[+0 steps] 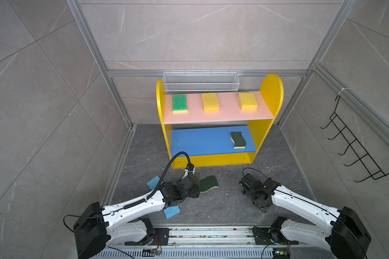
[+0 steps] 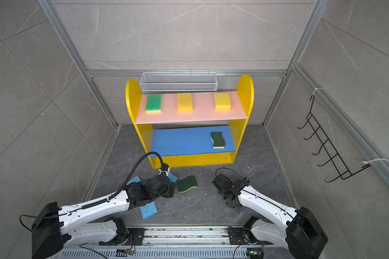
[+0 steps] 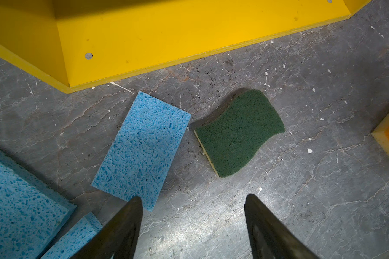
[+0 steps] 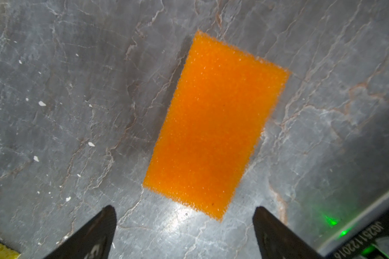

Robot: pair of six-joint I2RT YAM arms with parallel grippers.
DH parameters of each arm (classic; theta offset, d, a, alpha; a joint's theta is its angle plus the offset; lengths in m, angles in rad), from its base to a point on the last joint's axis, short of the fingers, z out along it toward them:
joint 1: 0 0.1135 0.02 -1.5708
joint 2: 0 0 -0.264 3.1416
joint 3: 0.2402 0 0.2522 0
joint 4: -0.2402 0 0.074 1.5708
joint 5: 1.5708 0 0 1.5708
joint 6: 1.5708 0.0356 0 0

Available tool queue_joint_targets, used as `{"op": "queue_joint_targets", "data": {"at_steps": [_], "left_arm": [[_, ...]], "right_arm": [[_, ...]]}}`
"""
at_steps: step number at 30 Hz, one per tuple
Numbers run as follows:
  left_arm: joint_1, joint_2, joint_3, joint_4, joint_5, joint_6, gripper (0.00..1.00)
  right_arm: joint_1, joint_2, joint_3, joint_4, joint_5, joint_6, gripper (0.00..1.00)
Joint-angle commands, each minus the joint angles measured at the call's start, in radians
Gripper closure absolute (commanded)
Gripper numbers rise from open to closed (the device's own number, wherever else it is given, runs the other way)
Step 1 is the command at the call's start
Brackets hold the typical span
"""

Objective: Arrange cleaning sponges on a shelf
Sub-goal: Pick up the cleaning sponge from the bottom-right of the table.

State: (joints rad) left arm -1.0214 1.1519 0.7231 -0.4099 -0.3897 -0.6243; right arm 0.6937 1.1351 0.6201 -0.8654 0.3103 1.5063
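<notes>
Pick step. Right end effector [image 4: 184, 208] jaws apart, empty; orange sponge [image 4: 216, 125] on bench just ahead. Left end effector [image 3: 193, 198] apart, empty; dark-green sponge [image 3: 238, 132] ahead. Next, likely: straddle sponge, descend, clamp, carry to shelf [image 1: 211, 160].

A yellow-sided shelf [image 1: 272, 89] stands at the middle of the back edge of the dark, marbled desk [image 1: 222, 201]. Its pink upper board [image 1: 225, 116] carries a green-topped sponge [image 1: 179, 102] at the left end and two yellow blocks [image 1: 210, 102] [image 1: 247, 101] at the middle and right. A dark-green wavy sponge [image 1: 238, 139] lies near the right end of the blue lower board [image 1: 200, 141]. On the desk before the shelf's front edge lie a second wavy sponge [image 3: 239, 132], three light-blue sponges [image 3: 142, 148] [image 3: 20, 201] [image 3: 76, 235] toward the left edge, and an orange-topped sponge [image 4: 216, 125] nearer the right edge.
</notes>
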Motion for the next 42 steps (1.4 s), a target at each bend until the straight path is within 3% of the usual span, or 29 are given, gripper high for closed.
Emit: {"op": "queue_joint_targets", "data": {"at_steps": [1,27,30,37,42], "left_arm": [[-0.001,0.005,0.029,0.036,-0.001,0.031,0.25],[0.02,0.053,0.041,0.08,0.045,0.049,0.24],[0.024,0.057,0.046,0.083,0.052,0.05,0.24],[0.029,0.056,0.053,0.082,0.061,0.045,0.25],[0.03,0.046,0.059,0.063,0.059,0.04,0.25]], "right_arm": [[0.004,0.008,-0.019,0.007,-0.001,0.039,0.02],[-0.135,0.099,-0.103,0.159,-0.092,-0.032,0.01],[-0.135,0.107,-0.105,0.168,-0.089,-0.046,0.05],[-0.136,0.104,-0.125,0.19,-0.101,-0.095,0.27],[-0.135,0.099,-0.128,0.19,-0.127,-0.166,0.32]]}}
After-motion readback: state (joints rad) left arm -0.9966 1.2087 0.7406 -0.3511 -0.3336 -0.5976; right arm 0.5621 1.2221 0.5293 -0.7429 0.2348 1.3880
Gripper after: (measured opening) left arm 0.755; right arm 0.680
